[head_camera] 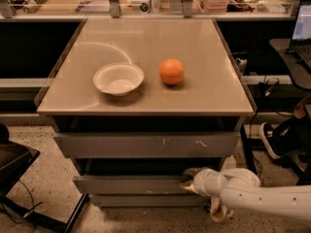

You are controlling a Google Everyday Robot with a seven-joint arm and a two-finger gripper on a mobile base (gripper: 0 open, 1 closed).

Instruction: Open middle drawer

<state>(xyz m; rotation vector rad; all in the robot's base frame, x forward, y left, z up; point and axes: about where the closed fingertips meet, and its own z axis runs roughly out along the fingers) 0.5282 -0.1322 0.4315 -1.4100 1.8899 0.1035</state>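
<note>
At lower right, the white gripper [188, 180] sits at the top right edge of the plain grey handleless middle drawer [129, 183], likely to pull it. Whether it grips, I cannot tell.

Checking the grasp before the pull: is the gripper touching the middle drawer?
Yes. In the camera view the gripper overlaps the right end of the middle drawer at its front's top edge.

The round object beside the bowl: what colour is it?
The round object is orange, camera view; the gripper is at the middle drawer front.
</note>
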